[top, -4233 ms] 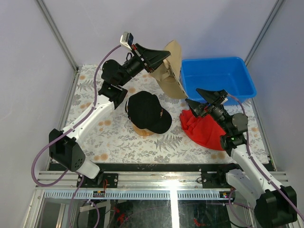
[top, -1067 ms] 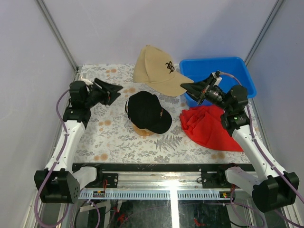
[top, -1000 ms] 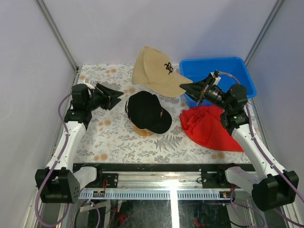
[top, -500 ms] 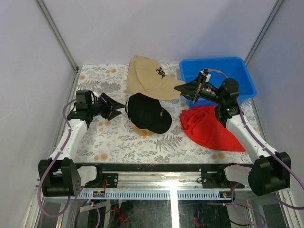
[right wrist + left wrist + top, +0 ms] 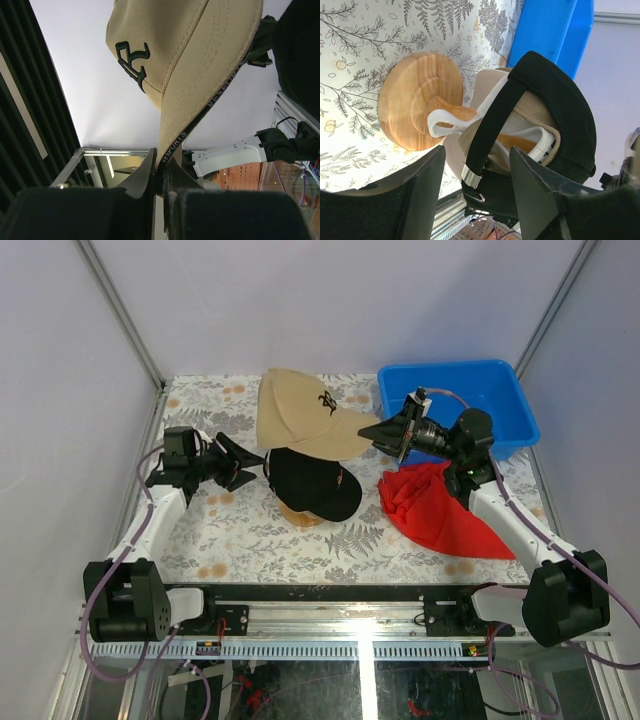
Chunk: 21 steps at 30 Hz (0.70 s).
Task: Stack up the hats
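A tan hat (image 5: 300,418) with a dark logo hangs in the air, tilted, just above and behind the black hat (image 5: 318,480). My right gripper (image 5: 366,432) is shut on its brim, and the right wrist view shows that brim (image 5: 200,85) pinched between the fingers (image 5: 145,177). The black hat sits on top of a wooden stand (image 5: 300,515). From the left wrist, white (image 5: 442,120) and tan (image 5: 530,112) hat layers show under the black hat (image 5: 555,110). My left gripper (image 5: 258,472) is open at the black hat's back, its fingers either side of the rear strap (image 5: 476,172) without touching it.
A red cloth (image 5: 440,505) lies crumpled at the right, under my right arm. A blue bin (image 5: 480,390) stands at the back right corner. The stand's round wooden base (image 5: 415,100) rests on the floral tablecloth (image 5: 250,530).
My right gripper has carried the tan hat left, over the black hat. My left arm has swung in to the black hat's back and its jaws have widened.
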{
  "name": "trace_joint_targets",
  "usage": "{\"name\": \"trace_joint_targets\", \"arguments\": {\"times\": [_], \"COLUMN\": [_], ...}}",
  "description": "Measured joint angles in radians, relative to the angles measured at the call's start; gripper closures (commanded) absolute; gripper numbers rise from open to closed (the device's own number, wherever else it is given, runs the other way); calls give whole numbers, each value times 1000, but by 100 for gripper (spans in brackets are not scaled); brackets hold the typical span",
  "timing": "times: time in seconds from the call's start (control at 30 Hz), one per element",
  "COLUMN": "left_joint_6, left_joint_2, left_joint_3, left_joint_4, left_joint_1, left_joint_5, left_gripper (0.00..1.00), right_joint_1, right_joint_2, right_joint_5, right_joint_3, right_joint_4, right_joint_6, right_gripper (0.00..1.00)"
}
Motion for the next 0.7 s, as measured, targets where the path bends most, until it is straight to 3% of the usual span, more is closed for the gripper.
{"name": "trace_joint_targets", "arguments": {"times": [0.3, 0.7], "left_joint_6": [0, 3], "left_joint_2": [56, 83], "left_joint_3": [19, 19], "left_joint_4": [32, 38], "left_joint_1": [-5, -10], "left_joint_5": [5, 8], "left_gripper": [45, 46], "right_joint_1": [65, 72], "right_joint_2": [77, 228], "right_joint_5": [-2, -23], "right_joint_3": [-48, -220], "right_joint_4": [42, 359], "right_joint_6": [5, 106], "right_gripper": [100, 100]}}
